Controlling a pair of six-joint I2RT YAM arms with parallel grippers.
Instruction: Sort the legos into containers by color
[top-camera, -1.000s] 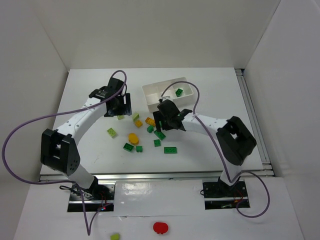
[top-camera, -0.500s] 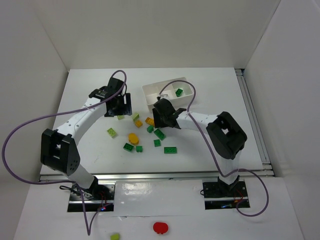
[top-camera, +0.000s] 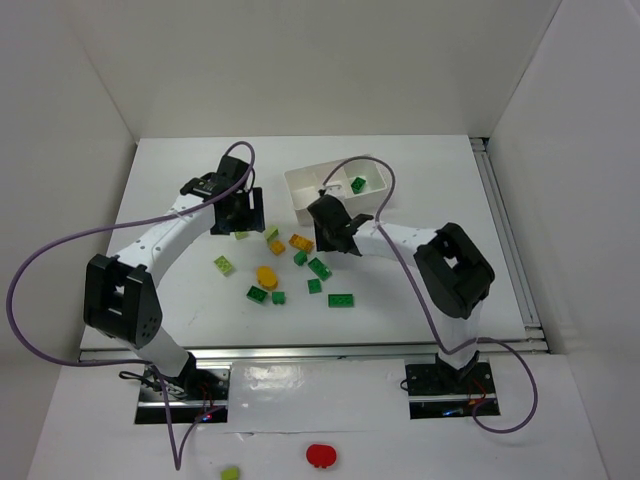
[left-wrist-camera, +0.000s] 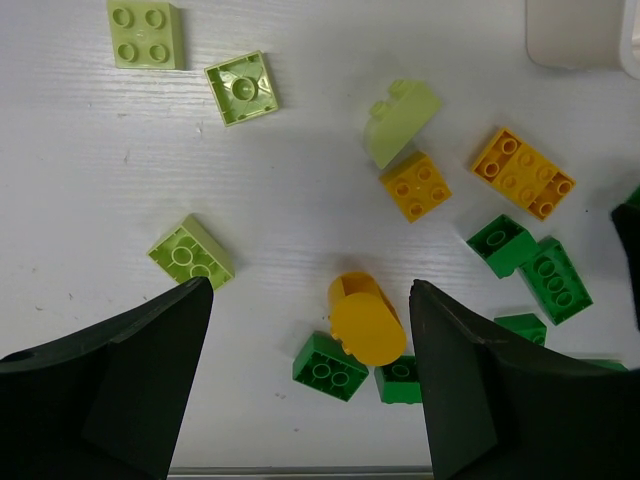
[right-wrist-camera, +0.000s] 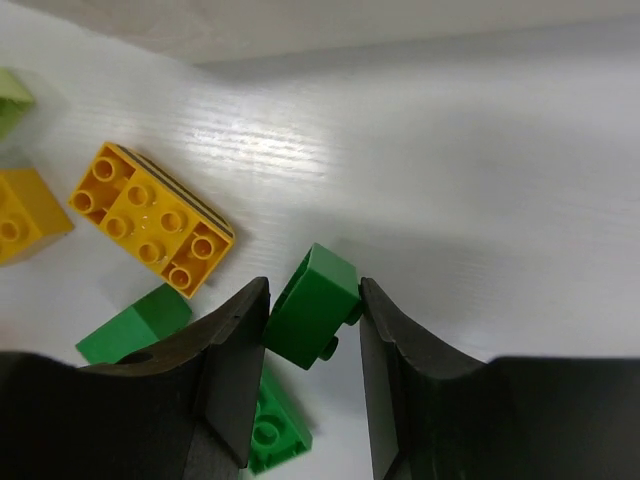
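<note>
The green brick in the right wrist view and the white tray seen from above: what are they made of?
Green brick: seemingly hard moulded plastic, smooth and slightly glossy; its crisp edges and round stud suggest it.
White tray: probably thin plastic, judging by its thin walls and even white colour; the finish is too small to tell.

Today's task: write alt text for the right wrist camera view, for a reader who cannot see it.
The right gripper clasps a tilted dark green brick between its two black fingers, over a white table. To its left lie an orange eight-stud brick and a second green brick.
</note>
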